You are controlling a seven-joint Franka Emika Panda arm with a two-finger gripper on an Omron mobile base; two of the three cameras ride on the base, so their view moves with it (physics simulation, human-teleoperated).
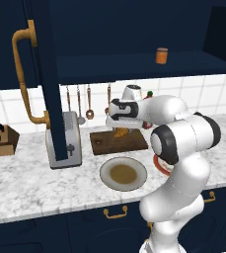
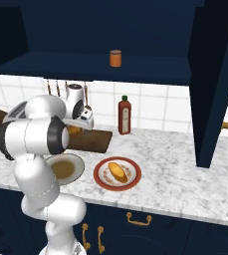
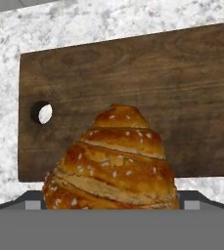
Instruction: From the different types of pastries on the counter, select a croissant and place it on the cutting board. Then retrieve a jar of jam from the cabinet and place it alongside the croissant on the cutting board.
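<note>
Found the gripper (image 3: 111, 202) low over the cutting board (image 3: 182, 97), fingers spread wide with the croissant (image 3: 114, 158) filling the gap between them. Still gripped, not yet let go. Saw the board's hole (image 3: 42, 112) at ten o'clock from the croissant in the hand view. Judged the first step, croissant onto board, near its end. Spotted the jar of jam (image 1: 162, 56) on the open cabinet's shelf (image 1: 134, 66), at one o'clock from the board in the left base view, untouched. Expected next: keep hold of the croissant, carry it further over the board, let go, then reach up to the jar, clear of the open door (image 1: 48, 74).
</note>
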